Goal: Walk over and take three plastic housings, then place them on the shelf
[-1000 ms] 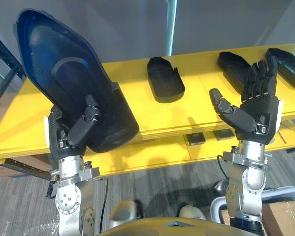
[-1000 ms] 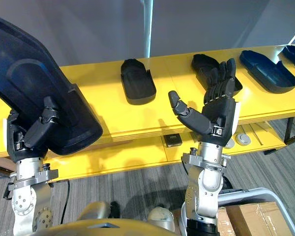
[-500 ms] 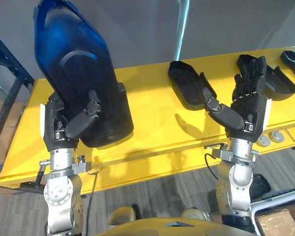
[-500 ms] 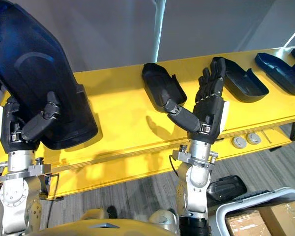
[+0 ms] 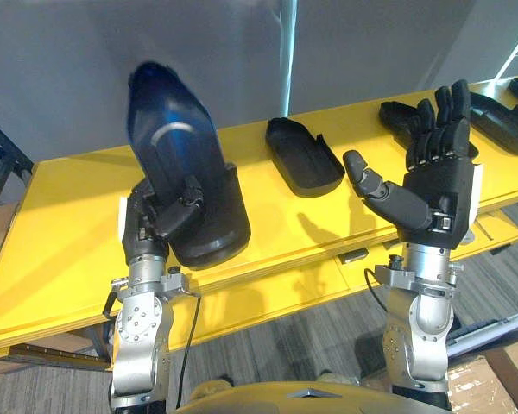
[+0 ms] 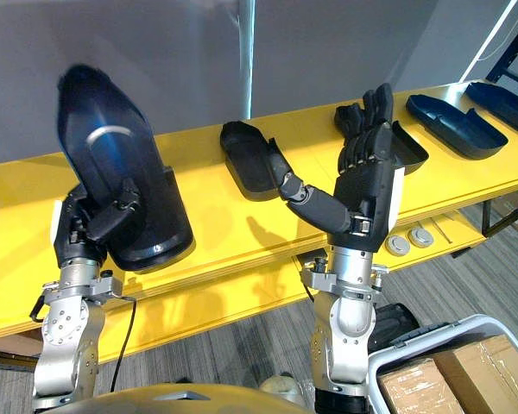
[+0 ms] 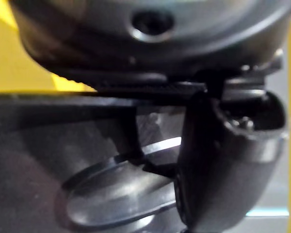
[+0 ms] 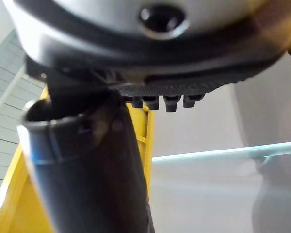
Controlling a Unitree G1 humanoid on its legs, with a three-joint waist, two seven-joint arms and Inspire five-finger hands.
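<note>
The whole view has shifted since half a second ago, a move of the camera. The left robot hand still carries its large plastic housing.

That robot hand is clenched on the housing's lower end, thumb curled across it. The housing stands nearly upright above the yellow counter, its long axis running 12 to 6 o'clock. The right robot hand is raised with fingers straight, thumb spread, holding nothing. A smaller housing lies on the counter at 10 o'clock from it, long axis 11 to 5 o'clock. Another housing lies just behind its fingertips at 12 o'clock. The free right robot hand is judged the nearer to both.
</note>
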